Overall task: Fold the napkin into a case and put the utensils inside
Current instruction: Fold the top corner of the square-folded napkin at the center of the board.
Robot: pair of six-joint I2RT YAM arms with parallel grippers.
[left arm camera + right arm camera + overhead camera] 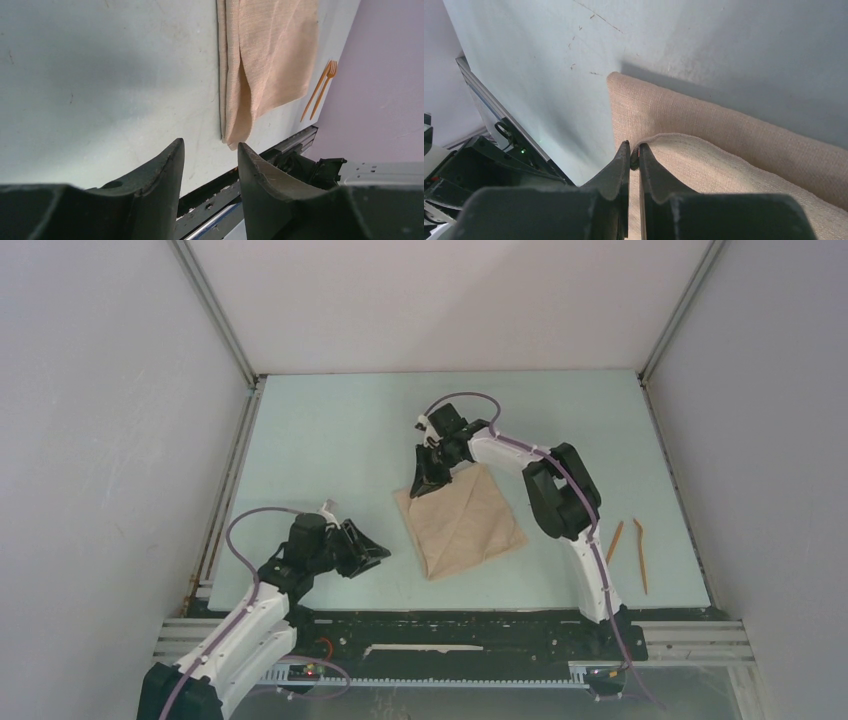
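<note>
The soft beige-tan cloth napkin [468, 522] lies folded in layers at the middle of the top view, on the pale blue-green table [330, 430]. The right claw [424, 480] sits at the cloth's upper-left corner. Its fingertips [624, 150] are drawn almost together on the hem of the top layer. The bite looks very shallow, though the wrist view is too close to say how much cloth is really between them.

The left claw [368, 552] rests at the lower left of the top view with its jaws partly open. It grips nothing and sits apart from the napkin.

The risks follow from that arrangement:
- **Slipping hem:** with so thin a pinch, the hem could slip free as soon as the layer is pulled.
- **Sliding cloth:** nothing pins the cloth, so a pull could drag the whole stack across the smooth table instead of peeling one layer.
- **Crooked fold:** if the lower layers come up too, the fold could land crooked and the slanted pocket edge would not form.

There is no case yet — only flat layers — and no fold shows anything tucked inside. The utensils [628, 545], two thin orange-brown sticks, lie side by side at the right of the top view. They are on the bare table, well apart from the napkin.
</note>
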